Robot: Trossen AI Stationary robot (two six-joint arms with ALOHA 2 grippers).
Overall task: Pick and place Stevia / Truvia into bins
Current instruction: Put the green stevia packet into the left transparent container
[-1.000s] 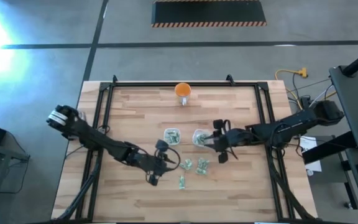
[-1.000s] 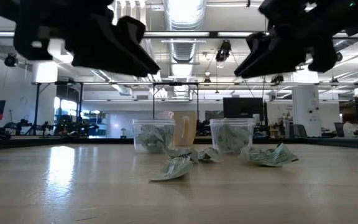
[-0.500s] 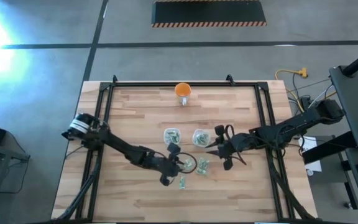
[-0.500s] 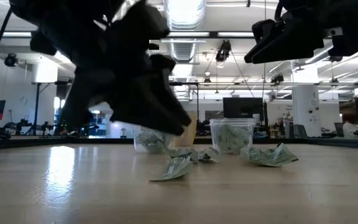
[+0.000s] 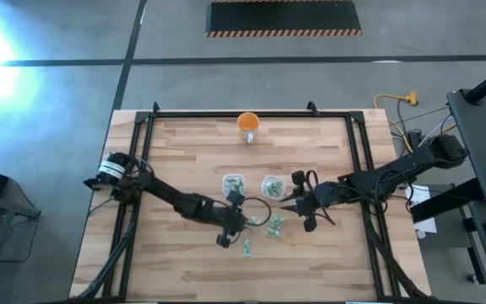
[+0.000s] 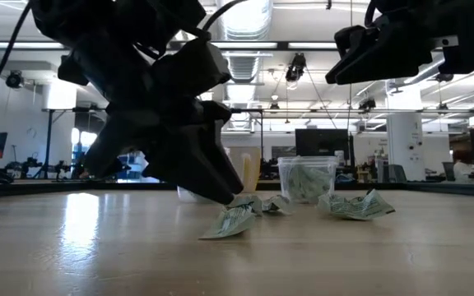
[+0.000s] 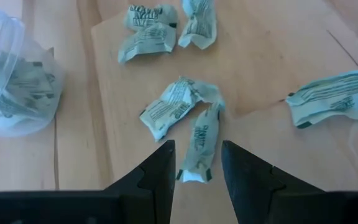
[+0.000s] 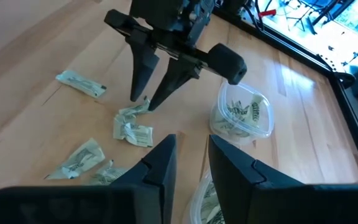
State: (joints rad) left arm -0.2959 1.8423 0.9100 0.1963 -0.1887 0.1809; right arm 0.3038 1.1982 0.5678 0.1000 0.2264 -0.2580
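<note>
Several pale green-and-white Stevia sachets (image 5: 274,224) lie loose on the wooden table, near the two clear bins (image 5: 234,183) (image 5: 272,186), which both hold sachets. My left gripper (image 7: 197,177) is down at the table, open. Its fingers stand on either side of one crumpled sachet (image 7: 199,146) and I cannot tell whether they touch it. The right wrist view shows the same fingers (image 8: 143,93) astride that sachet (image 8: 131,112). My right gripper (image 8: 191,158) hovers open and empty just right of the right bin (image 8: 201,193).
An orange cup (image 5: 248,123) stands near the far edge. More sachets lie to the near side (image 5: 247,247) and to the right (image 6: 356,205) of the left gripper. A black frame (image 5: 142,143) runs along the table's sides. Bare wood lies toward the near edge.
My left gripper has gone toward the table's right edge and down to the loose sachets, tipping further downward, and now stands at the table surface. My right gripper has moved slightly toward the table's near edge.
</note>
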